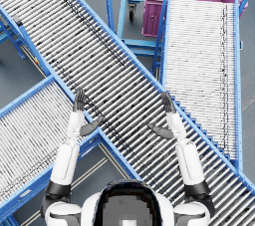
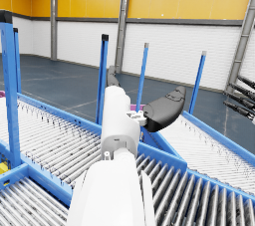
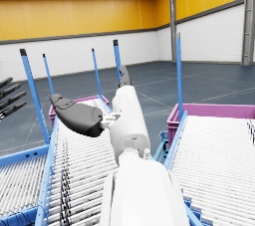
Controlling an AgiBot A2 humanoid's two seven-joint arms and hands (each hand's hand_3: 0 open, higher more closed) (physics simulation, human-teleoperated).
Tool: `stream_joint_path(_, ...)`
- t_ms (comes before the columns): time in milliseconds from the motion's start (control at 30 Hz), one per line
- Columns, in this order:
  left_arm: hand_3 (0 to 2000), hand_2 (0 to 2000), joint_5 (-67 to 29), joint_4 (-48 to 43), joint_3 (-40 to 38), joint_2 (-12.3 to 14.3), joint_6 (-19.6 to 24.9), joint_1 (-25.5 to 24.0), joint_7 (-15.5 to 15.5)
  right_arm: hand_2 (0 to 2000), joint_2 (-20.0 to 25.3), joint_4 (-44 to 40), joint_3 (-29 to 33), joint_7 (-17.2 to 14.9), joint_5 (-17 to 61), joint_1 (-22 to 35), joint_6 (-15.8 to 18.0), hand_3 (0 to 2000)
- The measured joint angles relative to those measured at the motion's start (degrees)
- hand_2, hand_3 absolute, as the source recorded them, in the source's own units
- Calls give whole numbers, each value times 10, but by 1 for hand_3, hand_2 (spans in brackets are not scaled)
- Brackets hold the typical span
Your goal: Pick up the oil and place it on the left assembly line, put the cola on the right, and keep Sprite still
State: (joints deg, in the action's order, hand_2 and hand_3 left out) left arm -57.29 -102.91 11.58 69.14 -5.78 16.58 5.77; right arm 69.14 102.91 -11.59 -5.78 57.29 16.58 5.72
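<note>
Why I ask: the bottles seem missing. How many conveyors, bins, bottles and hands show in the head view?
Conveyors: 3, namely left conveyor, middle conveyor, right conveyor
Bins: 1, the pink bin
Bottles: 0
Hands: 2, namely left hand, right hand
Total: 6

Inspection is finding no legible text, label, brand, number or sign in any of the three views.
</note>
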Motion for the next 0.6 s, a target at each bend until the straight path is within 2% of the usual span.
stream_joint_path(67,0,0,0,0,0,0,0,0,0,0,0,0,0,0,0,0,0,0)
stream_joint_path(133,0,0,0,5,5,6,28,3,-28,0,5,-7,-6,28,0,2,-28,0)
stream_joint_path(200,0,0,0,0,3,12,43,7,-42,0,9,-4,-3,43,0,2,-42,0)
stream_joint_path(400,0,0,0,-35,-33,31,56,25,-56,0,25,27,17,56,0,11,-55,0)
stream_joint_path(500,0,0,-76,-45,-58,39,57,40,-57,0,33,39,36,57,0,19,-56,0)
stream_joint_path(600,0,0,-153,-50,-80,47,57,61,-57,0,41,49,59,58,76,30,-57,0)
